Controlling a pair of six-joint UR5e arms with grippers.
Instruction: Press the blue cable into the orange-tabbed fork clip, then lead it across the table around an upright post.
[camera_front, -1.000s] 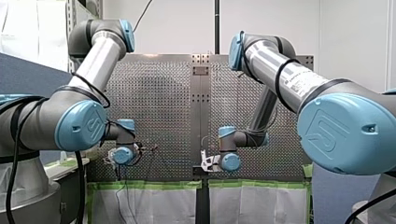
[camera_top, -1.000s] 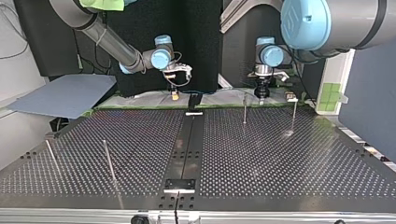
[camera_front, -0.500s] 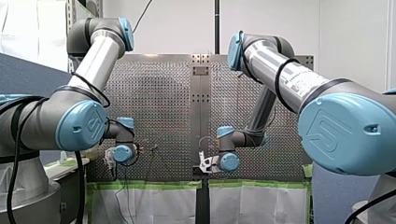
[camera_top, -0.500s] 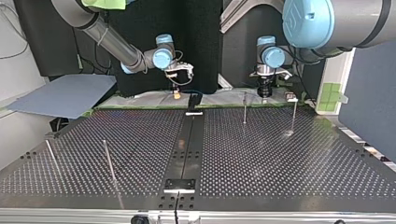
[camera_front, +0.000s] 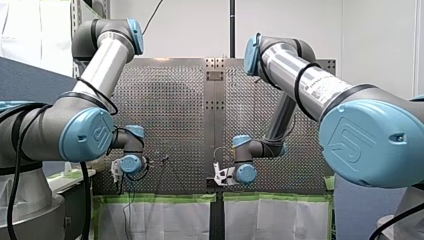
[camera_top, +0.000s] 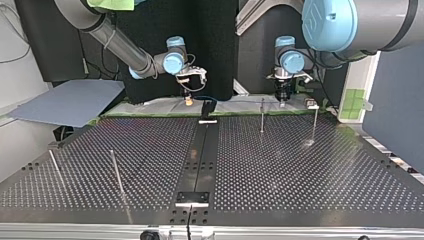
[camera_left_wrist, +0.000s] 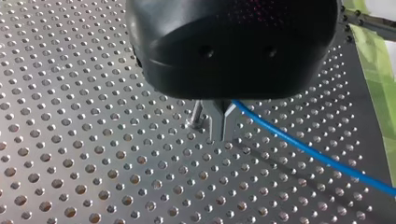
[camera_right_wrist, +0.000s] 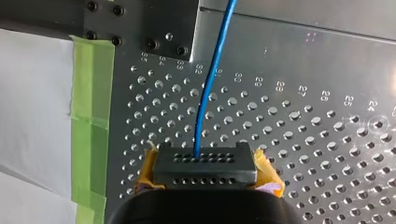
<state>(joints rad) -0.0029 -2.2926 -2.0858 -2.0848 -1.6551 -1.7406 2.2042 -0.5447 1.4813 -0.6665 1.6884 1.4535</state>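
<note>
Blue cable (camera_left_wrist: 303, 147) spans between both grippers, low over the surface (camera_left_wrist: 84, 154). Left gripper (camera_left_wrist: 217, 126) clenched on it. The upright post (camera_left_wrist: 197, 114) sits just beside, on the side away from the cable's run. Right gripper (camera_right_wrist: 205, 169) grasping the other stretch, so left arm is nearer the post.

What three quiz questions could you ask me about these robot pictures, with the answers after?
1. True or false: the blue cable lies loose, with no fingers on it.
2. What colour are the pads on my right gripper? A green, B yellow, C red.
3. In the left wrist view, what stands right beside the fingers of my left gripper?
Key: 1 false, both grippers hold it. 2 B. 3 a thin metal post.
</note>
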